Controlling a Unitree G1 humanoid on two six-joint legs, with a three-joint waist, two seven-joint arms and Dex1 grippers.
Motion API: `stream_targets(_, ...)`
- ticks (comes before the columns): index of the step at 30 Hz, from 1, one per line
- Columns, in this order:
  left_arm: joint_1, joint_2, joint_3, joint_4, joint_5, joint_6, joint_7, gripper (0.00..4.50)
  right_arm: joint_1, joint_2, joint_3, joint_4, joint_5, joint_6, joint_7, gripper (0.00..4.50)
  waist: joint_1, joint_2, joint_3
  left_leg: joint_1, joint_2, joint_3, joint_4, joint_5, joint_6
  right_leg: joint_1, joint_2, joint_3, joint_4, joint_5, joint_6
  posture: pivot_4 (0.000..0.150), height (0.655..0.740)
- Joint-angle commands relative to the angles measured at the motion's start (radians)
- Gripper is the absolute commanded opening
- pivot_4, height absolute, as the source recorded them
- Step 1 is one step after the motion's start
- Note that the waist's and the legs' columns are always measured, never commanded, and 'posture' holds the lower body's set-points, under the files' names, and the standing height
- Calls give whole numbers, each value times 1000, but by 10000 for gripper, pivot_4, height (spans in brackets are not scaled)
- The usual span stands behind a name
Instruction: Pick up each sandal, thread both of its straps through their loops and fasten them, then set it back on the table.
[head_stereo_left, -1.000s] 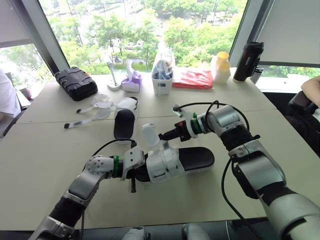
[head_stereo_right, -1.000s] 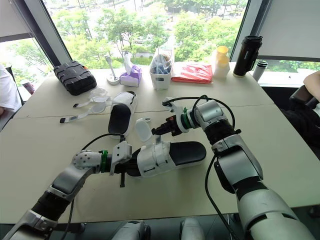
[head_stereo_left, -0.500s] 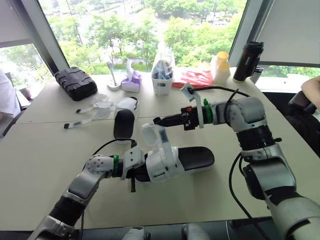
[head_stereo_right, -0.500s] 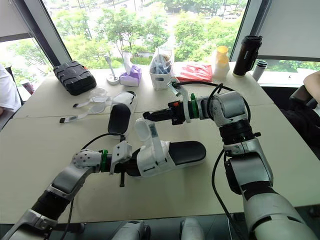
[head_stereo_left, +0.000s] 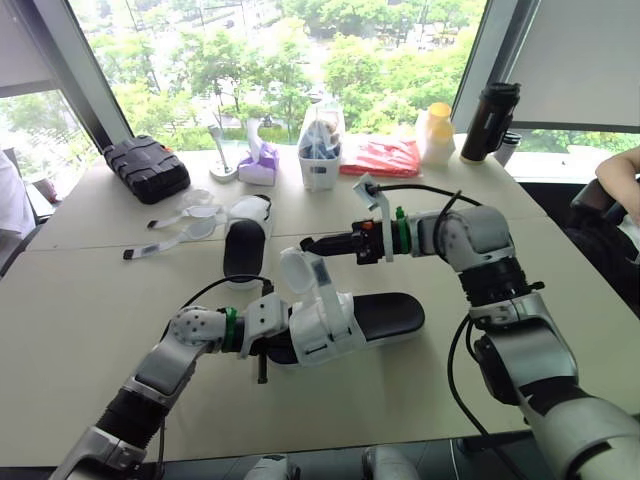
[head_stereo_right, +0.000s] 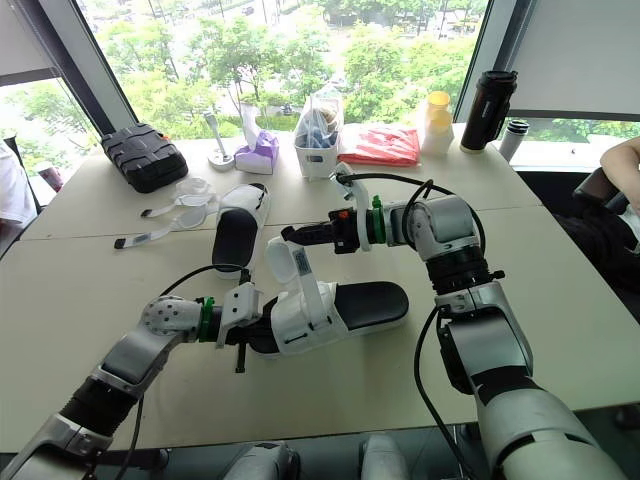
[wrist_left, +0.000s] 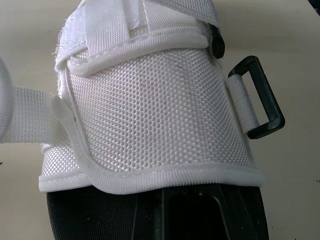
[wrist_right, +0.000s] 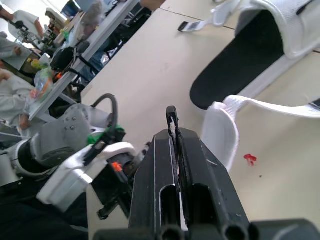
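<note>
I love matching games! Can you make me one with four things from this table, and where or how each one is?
Things:
1. strap
2. right claw
3. packet
4. flask

Clues:
A. red
B. shut, up in the air
C. sticking up from the near sandal
D. far right corner of the table

Pairs: 1-C, 2-B, 3-A, 4-D
</note>
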Motion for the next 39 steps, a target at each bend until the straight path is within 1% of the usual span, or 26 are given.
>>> stream_targets(1,59,11,-101,83,101,51,-4,0,-45,14,0,74,-39,-83,7,508,-1,0,0,0,0,0,0,0,0,0,0,0,0,0,0,1500,7400)
stream_targets(4,69,11,-97,72,97,56,4,0,-39,23,11,167,-84,-141,3,508,-2,0,-1,0,0,0,0,0,0,0,0,0,0,0,0,1500,7400)
stream_targets(8,74,14,-95,66,95,59,6,0,-47,31,11,237,-122,-179,3,508,-3,1,-1,0,0,0,0,0,0,0,0,0,0,0,0,1500,7400)
stream_targets(11,79,18,-92,61,92,60,8,0,-41,43,26,281,-166,-209,-27,508,-3,1,-1,1,0,0,0,0,0,1,0,0,0,0,0,1500,7400)
stream_targets(16,79,24,-88,58,88,61,10,0,-19,64,46,297,-217,-243,-50,508,-7,3,-3,2,0,0,0,0,0,1,0,0,1,0,0,1500,7400)
stream_targets(20,72,23,-85,61,86,62,14,0,5,41,140,261,-283,-235,1,508,-8,3,-8,2,0,0,0,0,0,2,0,0,1,0,0,1500,7400)
stream_targets(23,71,22,-84,63,86,61,15,0,41,7,208,200,-336,-287,38,508,-7,3,-9,2,0,0,0,0,0,2,0,0,1,0,0,1500,7400)
stream_targets(24,71,22,-84,64,86,61,16,0,52,-4,223,182,-349,-304,45,3011,-7,3,-10,2,0,0,0,0,0,2,0,0,0,0,0,1500,7400)
stream_targets(26,70,21,-84,66,87,60,17,0,68,-23,243,151,-365,-322,64,9953,-5,3,-10,2,0,0,0,0,0,2,0,0,0,0,0,1500,7400)
stream_targets(28,70,20,-82,67,86,60,19,0,87,-42,254,102,-380,-357,79,19444,-6,4,-10,2,0,0,0,0,0,2,0,0,0,0,0,1500,7400)
stream_targets(30,70,19,-80,67,86,60,20,0,99,-55,255,61,-390,-383,82,30054,-6,5,-11,2,0,0,-1,0,0,1,0,0,0,0,0,1500,7400)
stream_targets(32,68,18,-78,69,84,61,22,0,110,-67,265,36,-428,-451,61,30054,-6,5,-11,2,0,0,-2,0,0,1,0,0,0,0,0,1500,7400)
stream_targets(35,65,16,-77,72,84,61,23,0,109,-59,260,54,-475,-526,2,30054,-6,5,-11,2,0,0,-2,0,0,1,0,0,0,0,0,1500,7400)
stream_targets(37,63,15,-76,73,83,62,24,0,96,-40,230,78,-473,-541,-28,30054,-6,5,-11,2,0,0,-2,0,0,1,0,0,0,0,0,1500,7400)
stream_targets(39,60,13,-75,76,83,61,24,0,54,-14,166,120,-444,-541,-74,30054,-6,5,-11,2,0,0,-2,0,0,1,0,0,0,0,0,1500,7400)
